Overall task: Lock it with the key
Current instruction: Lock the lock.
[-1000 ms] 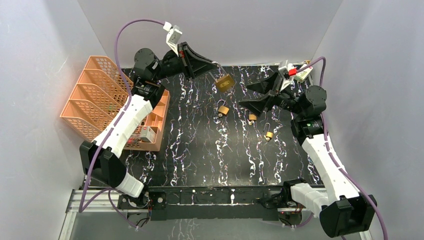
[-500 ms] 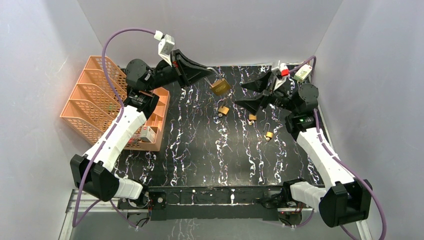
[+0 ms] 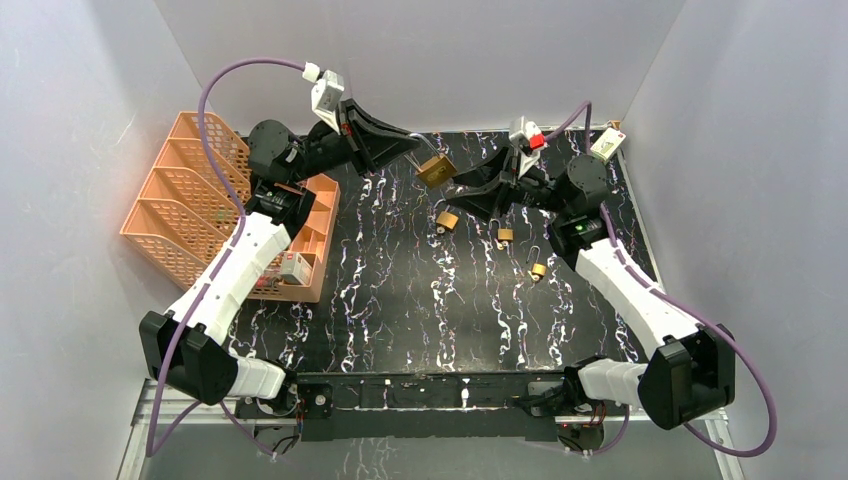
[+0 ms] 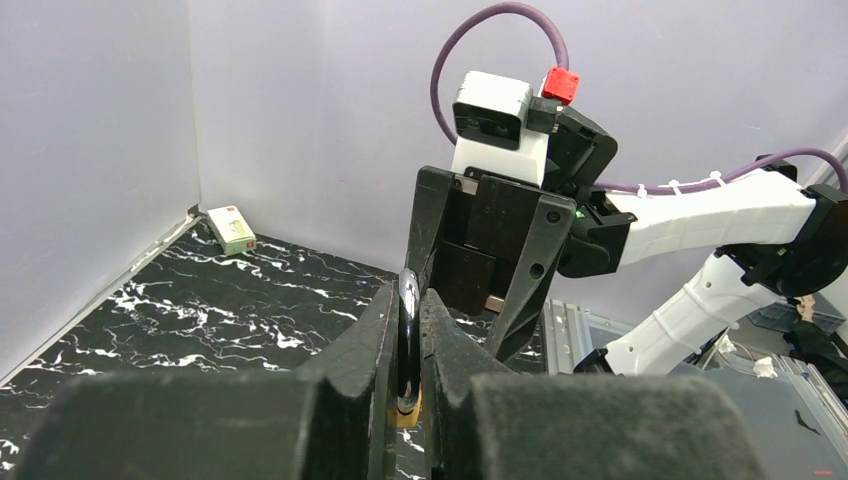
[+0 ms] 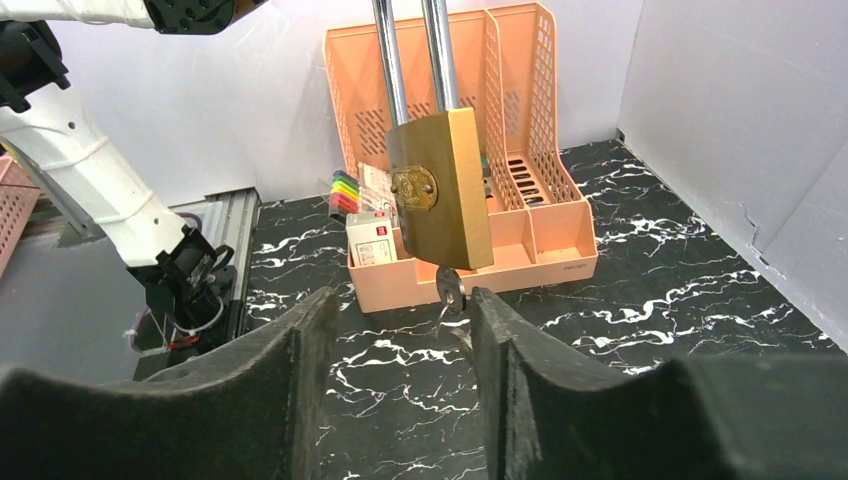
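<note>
A large brass padlock (image 3: pixel 436 170) hangs in the air over the far middle of the black marble table (image 3: pixel 400 300). My left gripper (image 3: pixel 413 150) is shut on its steel shackle (image 4: pixel 408 318). In the right wrist view the padlock (image 5: pixel 440 190) hangs upright, with a small key (image 5: pixel 451 287) sticking out of its underside. My right gripper (image 3: pixel 462 196) is open just right of the padlock. In its own view its jaws (image 5: pixel 400 312) stand wide apart, and the key hangs close above the tip of the right finger (image 5: pixel 490 330); I cannot tell if they touch.
Three small brass padlocks (image 3: pixel 447 220) (image 3: pixel 505 236) (image 3: pixel 538 270) lie on the table below the grippers. An orange file organizer (image 3: pixel 190 190) with small items stands at the left edge. A small white box (image 3: pixel 607 143) sits in the far right corner. Grey walls enclose the table.
My right gripper has moved left, from the far right up to the hanging padlock. My left gripper has shifted the padlock slightly left and back.
</note>
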`<state>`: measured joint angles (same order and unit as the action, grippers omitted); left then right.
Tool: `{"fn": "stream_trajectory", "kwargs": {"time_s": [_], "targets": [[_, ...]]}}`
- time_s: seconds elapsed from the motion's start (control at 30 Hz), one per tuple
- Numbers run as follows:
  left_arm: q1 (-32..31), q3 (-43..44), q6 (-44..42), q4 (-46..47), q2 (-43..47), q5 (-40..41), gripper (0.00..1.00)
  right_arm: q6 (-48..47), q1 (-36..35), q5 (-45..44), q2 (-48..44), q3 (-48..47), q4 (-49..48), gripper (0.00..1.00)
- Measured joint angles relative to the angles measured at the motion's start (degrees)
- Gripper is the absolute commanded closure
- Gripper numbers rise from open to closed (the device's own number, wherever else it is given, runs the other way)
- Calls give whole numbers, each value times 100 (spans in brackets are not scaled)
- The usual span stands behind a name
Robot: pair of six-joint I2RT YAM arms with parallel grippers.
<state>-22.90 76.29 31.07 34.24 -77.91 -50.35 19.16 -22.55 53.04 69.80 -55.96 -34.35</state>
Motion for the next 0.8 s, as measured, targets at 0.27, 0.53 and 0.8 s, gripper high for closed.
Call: {"fn": "stream_trajectory", "kwargs": {"time_s": [0.27, 0.53, 0.8], "targets": [[68, 0, 4, 7, 0, 2, 100, -11, -66, 131, 245, -254, 173, 47], [70, 0, 87, 133, 0, 0, 100, -4, -90, 223, 321, -317, 269, 58], [72, -11, 275, 354, 0, -4, 100, 70, -107, 286, 518, -387, 221, 100]]}}
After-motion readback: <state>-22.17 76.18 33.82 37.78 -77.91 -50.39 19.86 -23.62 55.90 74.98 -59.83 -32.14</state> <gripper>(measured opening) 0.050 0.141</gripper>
